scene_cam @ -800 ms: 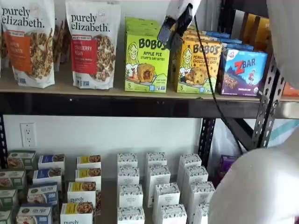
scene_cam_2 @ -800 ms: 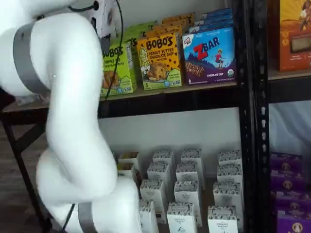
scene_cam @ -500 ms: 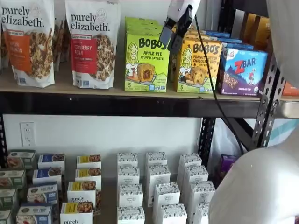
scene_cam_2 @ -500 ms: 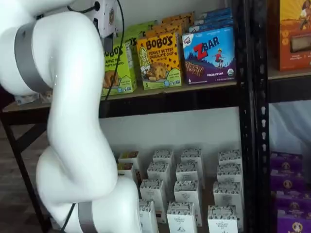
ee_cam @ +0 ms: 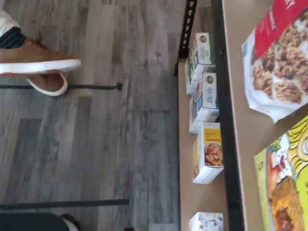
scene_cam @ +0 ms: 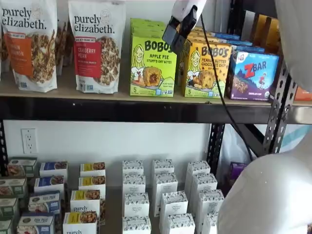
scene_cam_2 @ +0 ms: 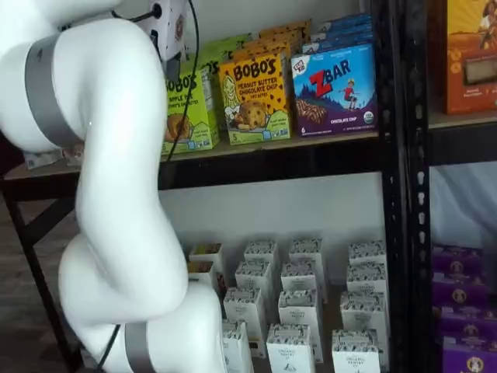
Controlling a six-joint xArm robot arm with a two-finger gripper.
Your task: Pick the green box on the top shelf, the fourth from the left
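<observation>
Jaws [scene_cam: 174, 35] shifted left, over green box [scene_cam: 152, 66], yellow box [scene_cam: 206, 68] beside

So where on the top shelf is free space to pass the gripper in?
On the top shelf, a narrow bare strip between the cranberry granola bag and the green box. Crowded: green box, peanut butter Bobo's box and ZBar box stand close together.

Top shelf [scene_cam: 122, 95], the counter here, carries two granola bags [scene_cam: 97, 46], the green box [scene_cam: 153, 66], a yellow Bobo's box [scene_cam: 207, 68] just beside it, then a Zbar box [scene_cam: 253, 75].
</observation>
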